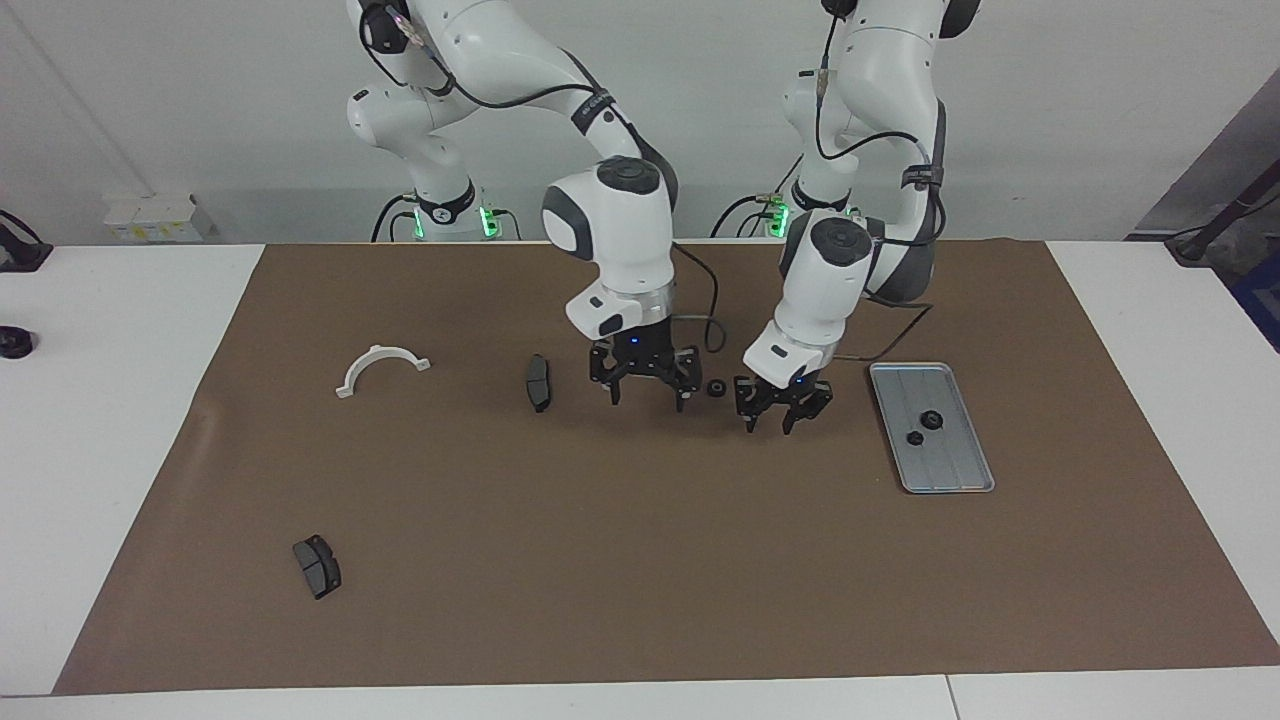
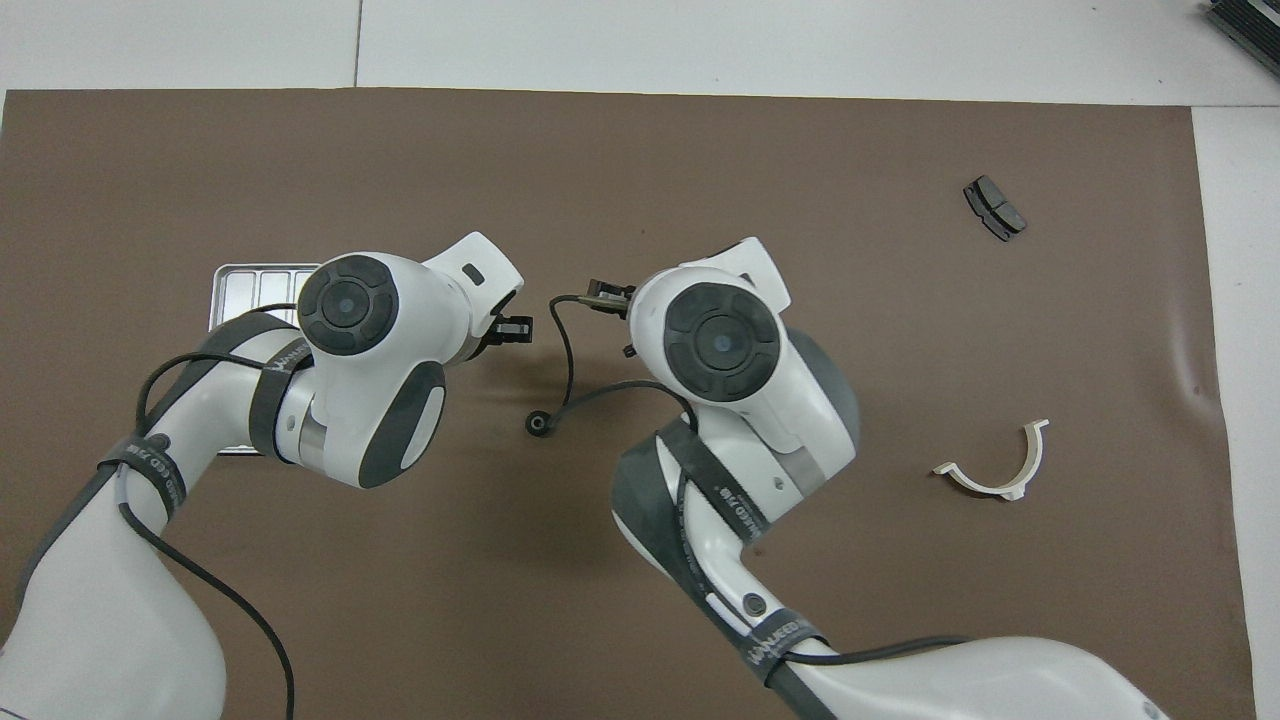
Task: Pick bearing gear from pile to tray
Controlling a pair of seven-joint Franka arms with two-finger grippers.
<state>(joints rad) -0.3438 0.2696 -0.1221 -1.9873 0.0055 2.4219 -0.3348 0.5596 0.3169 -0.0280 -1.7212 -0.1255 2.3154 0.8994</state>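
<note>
Left claw, empty with fingers partly apart, hangs just beside the small black gear on the desk. Right claw, spread wide and empty, hangs on the gear's opposite flank. Left looks nearer; the tray lies toward its end.

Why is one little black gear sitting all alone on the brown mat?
That gear isn't in the tray yet, where two gears already lie. It sits on the mat between the right pincer, which is open, and the left pincer. Nothing looks broken or spilled.
</note>
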